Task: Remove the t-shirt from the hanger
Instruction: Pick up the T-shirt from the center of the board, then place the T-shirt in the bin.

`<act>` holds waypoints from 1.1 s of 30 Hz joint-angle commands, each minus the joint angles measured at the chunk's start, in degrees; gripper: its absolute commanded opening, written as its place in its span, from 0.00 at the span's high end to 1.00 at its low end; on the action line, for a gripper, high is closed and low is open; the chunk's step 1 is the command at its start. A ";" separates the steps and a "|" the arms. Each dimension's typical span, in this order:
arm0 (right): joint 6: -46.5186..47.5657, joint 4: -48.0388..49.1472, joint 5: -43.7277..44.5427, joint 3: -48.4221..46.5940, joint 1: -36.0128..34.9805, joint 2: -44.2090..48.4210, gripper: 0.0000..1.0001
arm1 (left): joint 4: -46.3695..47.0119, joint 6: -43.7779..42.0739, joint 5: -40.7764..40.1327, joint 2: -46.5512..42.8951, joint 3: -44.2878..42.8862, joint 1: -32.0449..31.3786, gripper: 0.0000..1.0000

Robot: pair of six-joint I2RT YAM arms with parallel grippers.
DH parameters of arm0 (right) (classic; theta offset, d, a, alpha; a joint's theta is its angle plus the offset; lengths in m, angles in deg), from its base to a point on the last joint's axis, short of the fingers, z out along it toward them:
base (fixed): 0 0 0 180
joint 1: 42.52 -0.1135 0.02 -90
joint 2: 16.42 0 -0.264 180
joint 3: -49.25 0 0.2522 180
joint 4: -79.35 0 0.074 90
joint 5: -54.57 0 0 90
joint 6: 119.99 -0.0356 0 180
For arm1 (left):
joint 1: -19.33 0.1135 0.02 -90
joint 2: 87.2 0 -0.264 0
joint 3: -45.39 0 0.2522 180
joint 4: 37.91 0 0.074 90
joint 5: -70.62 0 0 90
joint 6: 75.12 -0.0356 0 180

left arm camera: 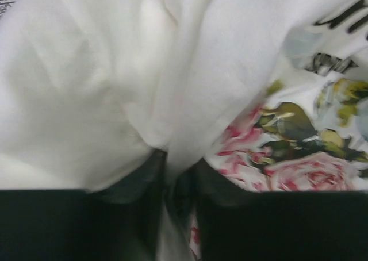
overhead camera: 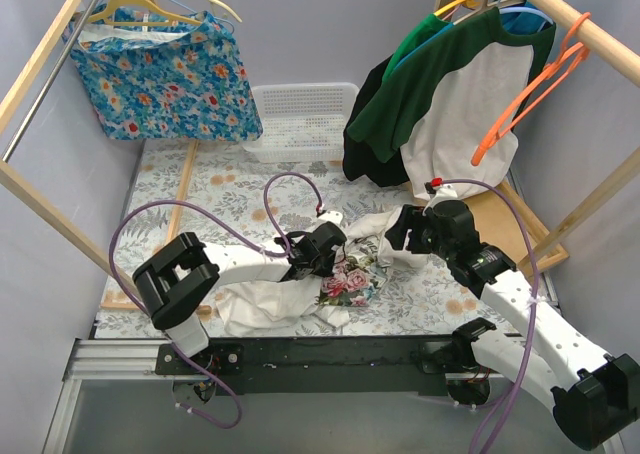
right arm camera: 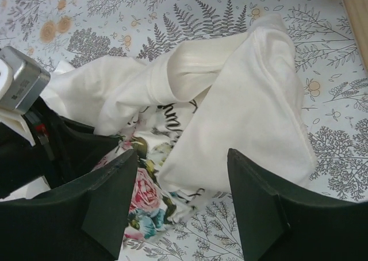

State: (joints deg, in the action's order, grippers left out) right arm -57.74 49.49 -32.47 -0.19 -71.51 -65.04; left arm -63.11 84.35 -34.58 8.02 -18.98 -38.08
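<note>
The white t-shirt (overhead camera: 262,302) with a rose print lies crumpled on the fern-patterned table, between both arms. My left gripper (overhead camera: 330,244) is pressed into its middle. In the left wrist view a fold of the white cloth (left arm camera: 103,88) is pinched between the two dark fingers (left arm camera: 224,186), beside the roses. My right gripper (overhead camera: 402,236) hovers at the shirt's right end; its fingers (right arm camera: 261,198) stand wide apart over a folded white flap (right arm camera: 247,100), gripping nothing. An empty orange hanger (overhead camera: 525,99) hangs on the right rail. No hanger shows inside the shirt.
A white mesh basket (overhead camera: 300,119) stands at the back. A blue flowered garment (overhead camera: 165,69) hangs on yellow hangers at the left, and a green-and-white shirt (overhead camera: 460,94) hangs at the right. Wooden rails frame both sides. A wooden base (overhead camera: 525,229) lies by the right arm.
</note>
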 commanded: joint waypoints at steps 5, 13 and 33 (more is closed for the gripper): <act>1.12 2.83 4.95 -1.94 -0.45 0.37 0.29 | -4.90 1.28 1.76 1.12 2.45 2.99 1.00; 1.38 3.09 3.81 -1.23 -0.45 -0.59 0.31 | -7.71 -6.53 3.87 -9.43 -10.89 17.57 1.00; 1.82 7.22 2.05 -3.08 -0.80 -5.52 0.34 | -3.34 -22.09 0.18 11.74 -71.38 27.88 1.00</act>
State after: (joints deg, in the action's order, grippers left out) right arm -56.73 53.19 -30.00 -0.39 -71.95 -69.65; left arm -73.99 66.54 -31.61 18.29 -84.86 -11.13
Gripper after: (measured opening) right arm 0.666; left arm 0.065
